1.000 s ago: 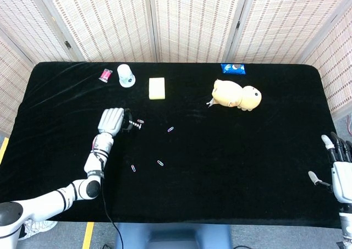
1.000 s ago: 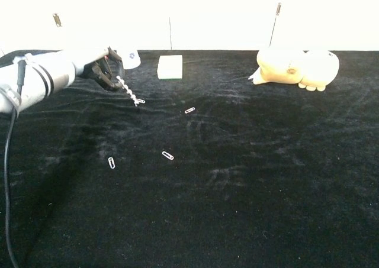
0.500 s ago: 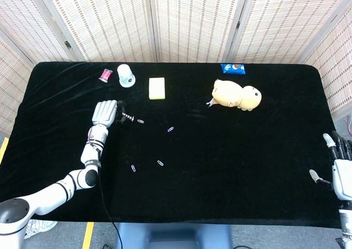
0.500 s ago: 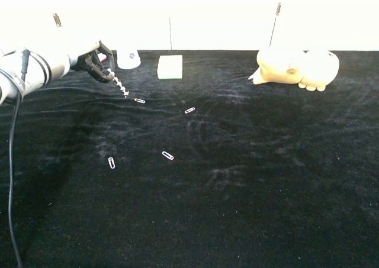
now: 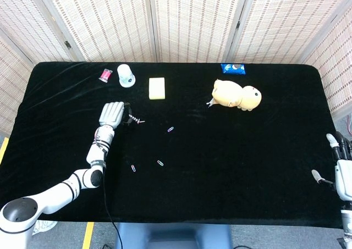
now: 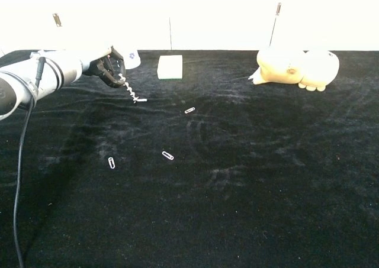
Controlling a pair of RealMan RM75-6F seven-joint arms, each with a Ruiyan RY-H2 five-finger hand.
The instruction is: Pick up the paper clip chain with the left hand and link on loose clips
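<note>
My left hand (image 5: 111,115) (image 6: 108,68) hovers over the left part of the black table and pinches the top of a silver paper clip chain (image 5: 134,120) (image 6: 134,93). The chain hangs down and to the right, its lower end touching the cloth. Three loose clips lie on the cloth: one right of the chain (image 5: 170,129) (image 6: 189,110), one nearer the front (image 5: 160,163) (image 6: 168,155), one at front left (image 5: 133,168) (image 6: 111,162). My right hand (image 5: 342,169) shows at the right edge, off the table, fingers apart and holding nothing.
At the back stand a white cup (image 5: 126,75) (image 6: 128,59), a red wrapped item (image 5: 105,74), a pale yellow sponge block (image 5: 157,88) (image 6: 170,66), a yellow plush toy (image 5: 237,95) (image 6: 298,65) and a blue packet (image 5: 234,68). A black cable (image 6: 21,155) trails from my left arm.
My left hand moved slightly right and toward the front with the chain, after having moved back and left. The chain's lower end shifted with it. The right hand moved a little to the right.
</note>
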